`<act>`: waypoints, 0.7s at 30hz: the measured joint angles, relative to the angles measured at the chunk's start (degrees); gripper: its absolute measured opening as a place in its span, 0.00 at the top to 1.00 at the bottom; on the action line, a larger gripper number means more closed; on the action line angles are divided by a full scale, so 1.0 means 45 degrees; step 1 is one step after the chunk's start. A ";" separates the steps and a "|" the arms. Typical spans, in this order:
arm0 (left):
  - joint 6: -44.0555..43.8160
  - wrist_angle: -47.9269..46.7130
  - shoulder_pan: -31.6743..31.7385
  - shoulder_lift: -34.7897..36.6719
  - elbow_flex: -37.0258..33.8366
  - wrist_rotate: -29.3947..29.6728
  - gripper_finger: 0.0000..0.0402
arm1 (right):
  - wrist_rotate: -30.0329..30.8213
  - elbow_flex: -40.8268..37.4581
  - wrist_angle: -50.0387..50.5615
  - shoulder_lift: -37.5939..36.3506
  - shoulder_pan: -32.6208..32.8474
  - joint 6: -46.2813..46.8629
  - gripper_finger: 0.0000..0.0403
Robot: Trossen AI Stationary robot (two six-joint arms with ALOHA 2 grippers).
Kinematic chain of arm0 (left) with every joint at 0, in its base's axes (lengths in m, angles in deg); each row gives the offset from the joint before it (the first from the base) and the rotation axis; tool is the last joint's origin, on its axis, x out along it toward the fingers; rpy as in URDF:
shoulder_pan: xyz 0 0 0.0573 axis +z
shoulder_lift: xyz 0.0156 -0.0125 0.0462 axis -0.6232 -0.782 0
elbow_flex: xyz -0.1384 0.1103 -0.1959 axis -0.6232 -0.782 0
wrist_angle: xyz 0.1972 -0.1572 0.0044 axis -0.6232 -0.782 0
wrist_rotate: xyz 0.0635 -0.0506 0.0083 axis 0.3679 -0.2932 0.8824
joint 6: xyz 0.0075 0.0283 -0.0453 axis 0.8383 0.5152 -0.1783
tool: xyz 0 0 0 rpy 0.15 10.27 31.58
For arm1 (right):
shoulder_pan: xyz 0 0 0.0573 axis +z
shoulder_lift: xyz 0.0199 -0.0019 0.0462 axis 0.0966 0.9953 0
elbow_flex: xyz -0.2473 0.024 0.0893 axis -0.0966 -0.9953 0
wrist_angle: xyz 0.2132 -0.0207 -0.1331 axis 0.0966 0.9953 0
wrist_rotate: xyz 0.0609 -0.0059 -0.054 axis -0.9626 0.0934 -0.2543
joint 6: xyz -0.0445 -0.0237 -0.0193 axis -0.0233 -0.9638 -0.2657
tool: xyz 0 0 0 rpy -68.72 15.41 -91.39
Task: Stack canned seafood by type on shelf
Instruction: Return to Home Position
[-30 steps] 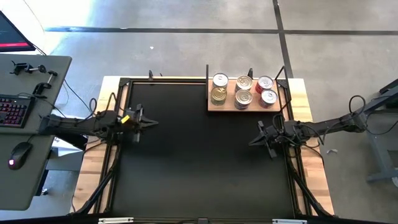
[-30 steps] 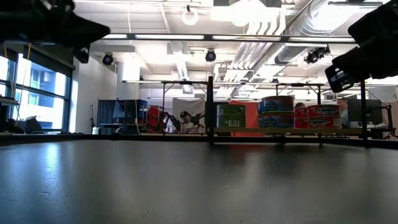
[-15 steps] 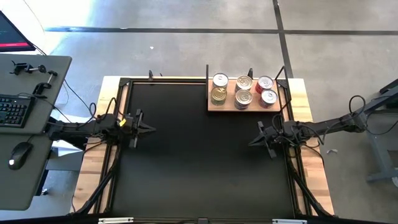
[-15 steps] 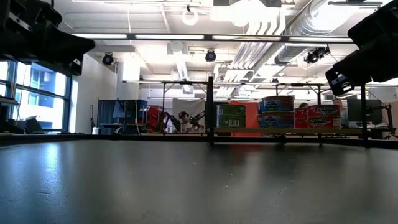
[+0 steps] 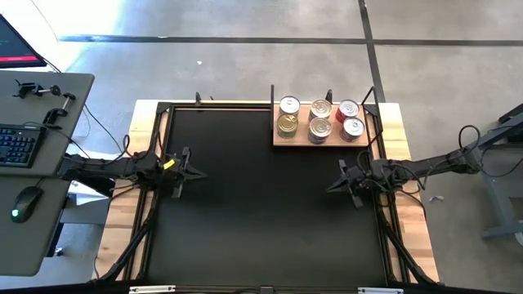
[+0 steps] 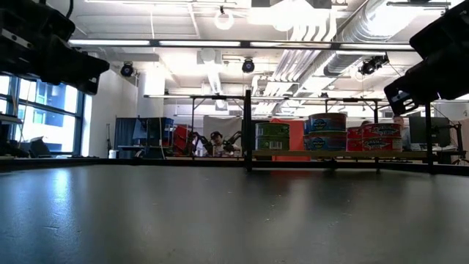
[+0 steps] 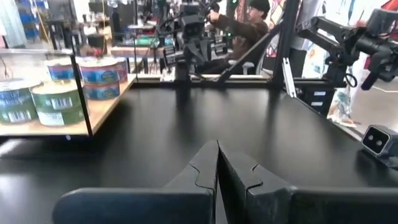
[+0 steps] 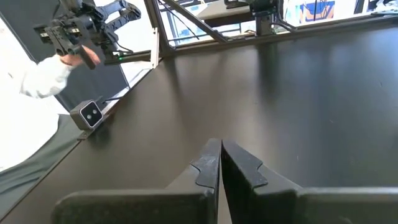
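Several cans of seafood [image 5: 319, 119] stand in stacks on the wooden shelf [image 5: 327, 142] at the table's far right. The low view shows a green-labelled stack [image 6: 272, 137], a blue-labelled one [image 6: 327, 132] and a red one [image 6: 381, 137]. My left gripper [image 5: 201, 171] hovers shut over the mat's left edge, pointing level toward the right, with nothing in it [image 7: 217, 155]. My right gripper [image 5: 330, 188] hovers shut near the mat's right edge, pointing toward the left, also holding nothing [image 8: 221, 152].
The black mat [image 5: 261, 220] lies bare between the two grippers. Black frame posts [image 6: 248, 128] stand by the shelf. A side desk with keyboard and mouse [image 5: 24, 147] sits left of the table. A person's sleeve and hand [image 8: 56, 68] show beyond the table's edge.
My left gripper has sunk lower over the mat's left edge and tipped toward level, staying shut. The cans and my right gripper have kept still.
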 joint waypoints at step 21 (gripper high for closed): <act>-0.0213 -0.0003 -0.0073 0.0259 0.0000 0.0027 1.00 | 0.0039 -0.0005 0.0489 -0.3258 -0.1233 0.0000 0.98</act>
